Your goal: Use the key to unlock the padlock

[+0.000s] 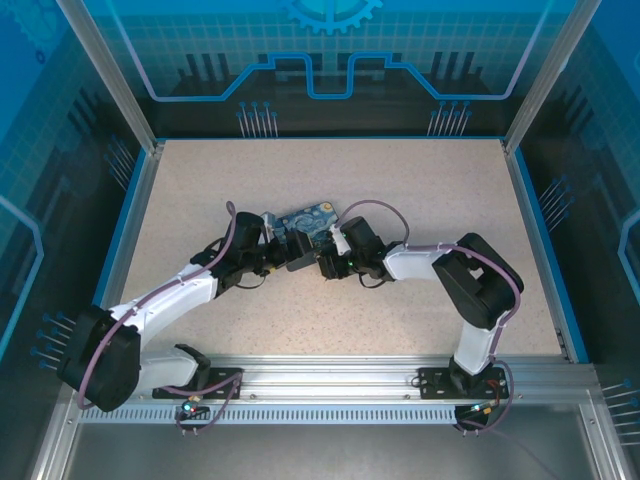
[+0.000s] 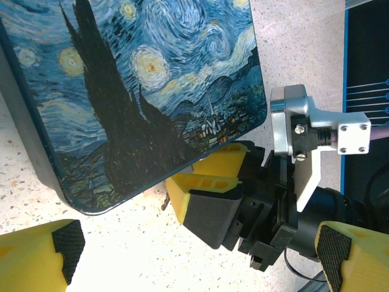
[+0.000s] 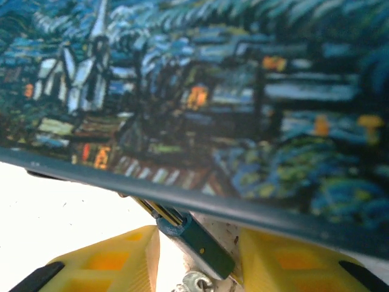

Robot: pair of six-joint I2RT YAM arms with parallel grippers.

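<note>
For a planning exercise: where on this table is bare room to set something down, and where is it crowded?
Free on the speckled beige tabletop: far strip by the blue rim, both sides. Crowded: centre, where left gripper and right gripper meet the starry-print blue padlock.

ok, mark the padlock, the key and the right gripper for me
padlock (image 2: 152, 79): left wrist view, on the painted top face.
key (image 3: 196, 242): right wrist view, on its dark body below the padlock's edge.
right gripper (image 3: 200, 236): right wrist view, in the gap between its yellow fingertips.
</note>
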